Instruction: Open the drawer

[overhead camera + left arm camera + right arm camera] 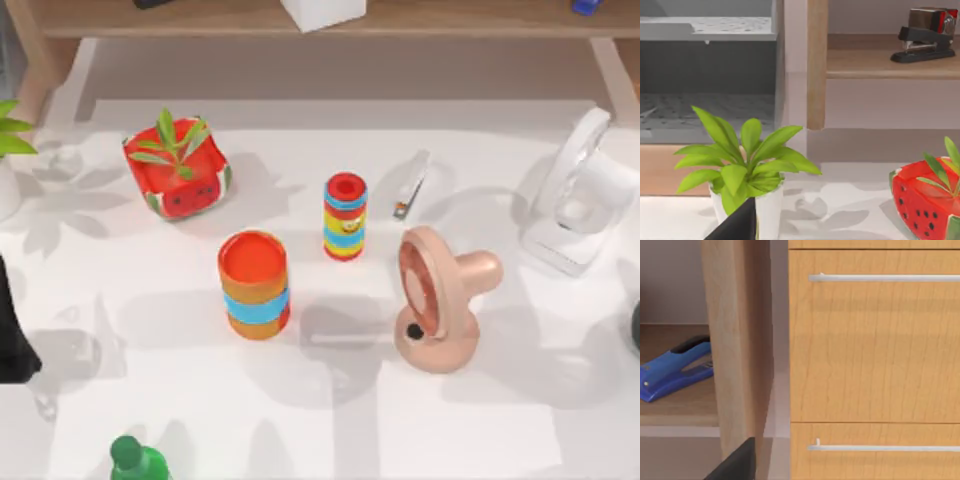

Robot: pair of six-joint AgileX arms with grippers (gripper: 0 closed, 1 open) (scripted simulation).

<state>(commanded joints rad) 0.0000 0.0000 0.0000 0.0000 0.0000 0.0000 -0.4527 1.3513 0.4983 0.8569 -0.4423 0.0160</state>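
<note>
The left gripper [737, 225] appeared as a dark fingertip at the lower edge of the left wrist view, and whether it was open or closed cannot be told. The right gripper [737, 462] appeared likewise in the right wrist view, state also indeterminate.

In the top view, a green bottle [135, 460] stood at the near edge of the worktop [470, 430], toward the left corner. Near the centre stood an orange cup with a blue band [255, 285], with a pink fan [435, 300] to its right. A striped can [346, 216] stood just beyond them. A watermelon planter [180, 168] sat toward the far left, a white stapler [412, 185] lay toward the far edge, and a white device [580, 195] occupied the far right. A potted plant [742, 170] in a white pot stood at the left edge.

Beyond the worktop, the right wrist view faced the drawer [875, 335], closed, with a horizontal silver handle [885, 277]; a second drawer front [875, 452] lay below it. A blue stapler [675, 370] rested on a shelf beside the cabinet. A black stapler [925, 37] rested on a shelf in the left wrist view.
</note>
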